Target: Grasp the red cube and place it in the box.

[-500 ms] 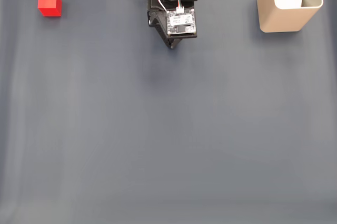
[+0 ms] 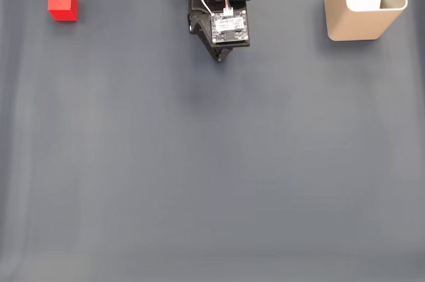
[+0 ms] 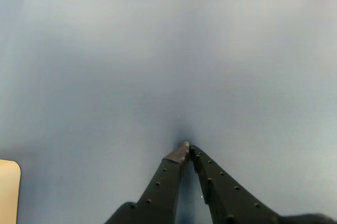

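In the fixed view, the cube [image 2: 63, 4] sits at the table's [image 2: 212, 176] top-left corner. The end effector [image 2: 218, 58] hangs mid-top edge, fingers pressed together, empty. The box [image 2: 364, 4] stands top-right, holding something white, perhaps paper.

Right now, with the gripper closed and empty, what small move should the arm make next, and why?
Probably swing toward the fixed view's left and open the jaws. The gripper sits shut at top centre, holding nothing, while the red cube lies untouched far left on the grey mat; the box stands far right.
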